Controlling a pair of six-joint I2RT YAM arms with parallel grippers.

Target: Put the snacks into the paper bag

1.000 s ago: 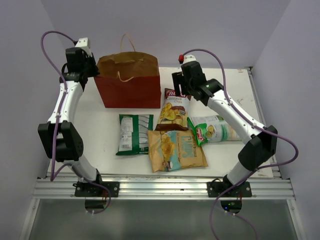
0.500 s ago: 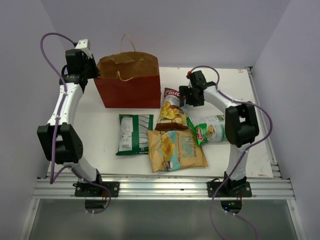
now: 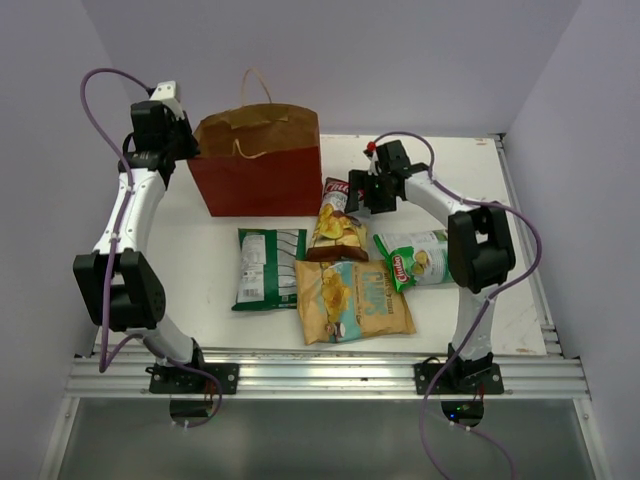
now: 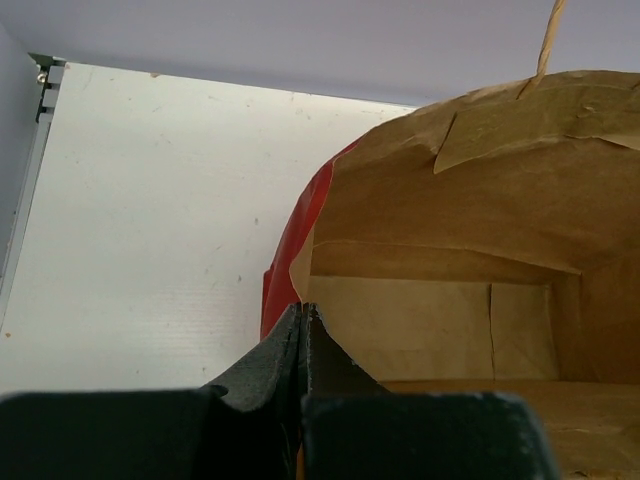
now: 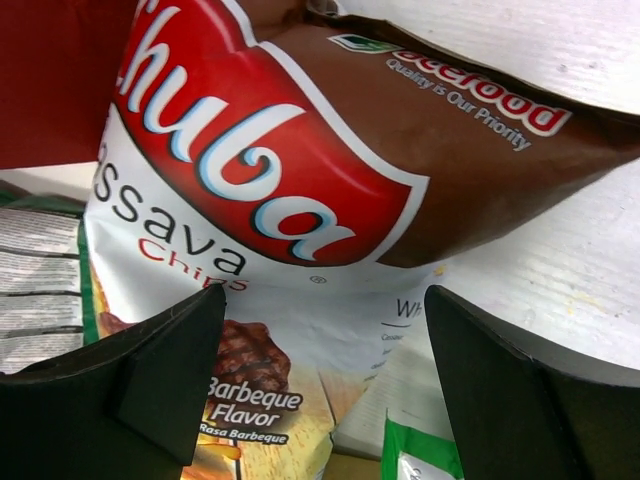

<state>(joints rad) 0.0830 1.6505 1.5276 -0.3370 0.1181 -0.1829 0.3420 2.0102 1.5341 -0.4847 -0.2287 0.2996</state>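
Note:
The reddish-brown paper bag [image 3: 255,180] stands open at the back left. My left gripper [image 3: 186,140] is shut on its left rim, and the left wrist view looks into the bag [image 4: 450,230] with the fingertips [image 4: 302,312] pressed together at the paper edge. Four snacks lie in front of it: the dark cassava packet [image 3: 335,225], a green-white one [image 3: 268,265], a tan-yellow one [image 3: 352,298] and a pale white-green one [image 3: 425,258]. My right gripper [image 3: 352,195] hangs open low over the top of the cassava packet [image 5: 300,180], one finger on each side, holding nothing.
The white table [image 3: 470,190] has a metal rail [image 3: 515,200] along its right side and grey walls close behind. The bag's tan cord handle [image 3: 255,85] sticks up above its mouth. The snacks overlap one another at mid-table.
My right arm has swung down and left onto the cassava packet and its jaws have widened. The packet's top has shifted a little. The left gripper stayed put on the bag.

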